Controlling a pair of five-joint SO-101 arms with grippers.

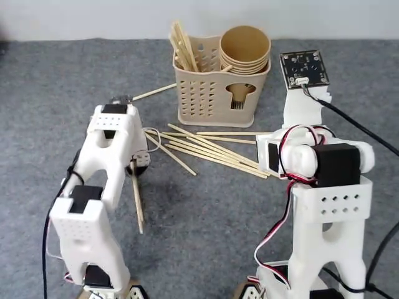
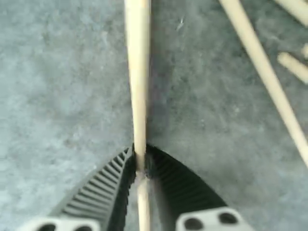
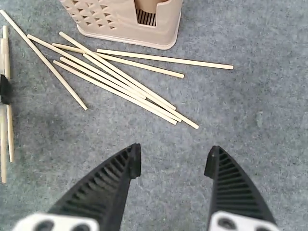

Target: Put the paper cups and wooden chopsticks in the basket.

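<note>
Basket (image 1: 212, 103) holds cups (image 1: 245, 47) and chopsticks (image 1: 184, 43); left gripper (image 2: 139, 155) pinches one chopstick (image 2: 137, 72), right gripper (image 3: 174, 159) gapes.

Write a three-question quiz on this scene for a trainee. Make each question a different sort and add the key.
1. True or false: the left gripper is shut on a chopstick.
2. Where are the paper cups? A) stacked inside the basket; B) lying on the table; C) held by the left gripper.
3. Fill in the missing word: the right gripper is ____, with nothing between its jaws.

Key: 1 true; 2 A; 3 open.
</note>
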